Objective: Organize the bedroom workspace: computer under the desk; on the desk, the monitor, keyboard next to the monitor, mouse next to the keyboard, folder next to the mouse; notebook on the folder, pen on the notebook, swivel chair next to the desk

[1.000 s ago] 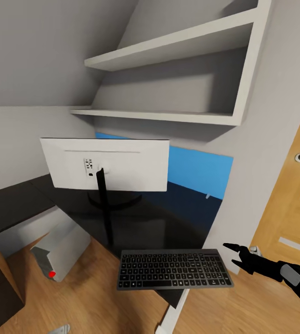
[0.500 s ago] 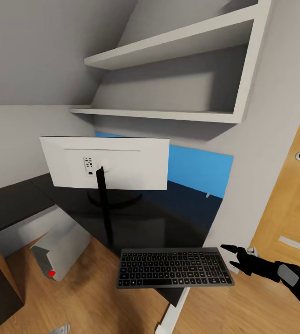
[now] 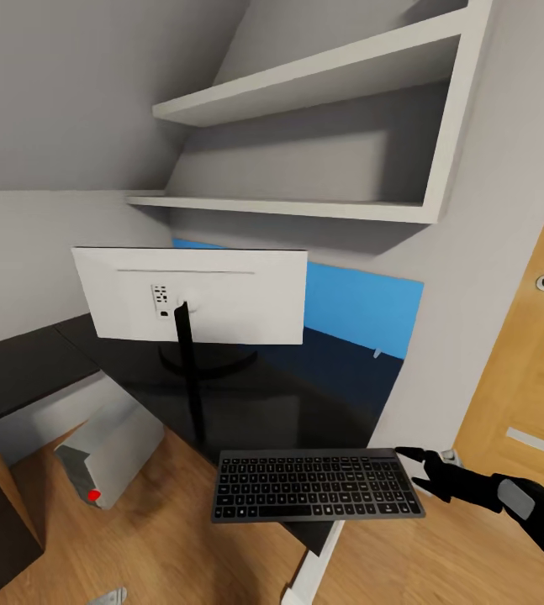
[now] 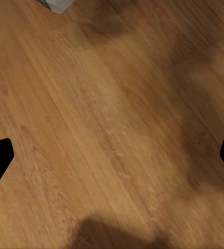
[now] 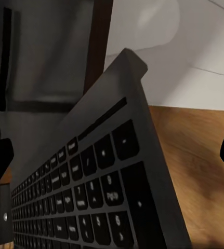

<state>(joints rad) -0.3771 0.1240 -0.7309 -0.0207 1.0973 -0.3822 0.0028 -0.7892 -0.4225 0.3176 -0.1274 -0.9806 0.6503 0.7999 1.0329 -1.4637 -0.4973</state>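
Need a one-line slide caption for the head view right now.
Open right gripper reaches toward the keyboard overhanging the desk edge, behind the monitor.

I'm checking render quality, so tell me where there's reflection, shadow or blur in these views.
Head view: the glossy desk mirrors the blue wall panel, and straight edges stay straight despite the wide-angle stretch. Left wrist view: soft dark shadows blotch the wooden floor. Right wrist view: the keyboard is close and slightly soft, and the keys at its far end blur together.

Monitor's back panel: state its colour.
White, on a thin black stand; the monitor shows this best in the head view.
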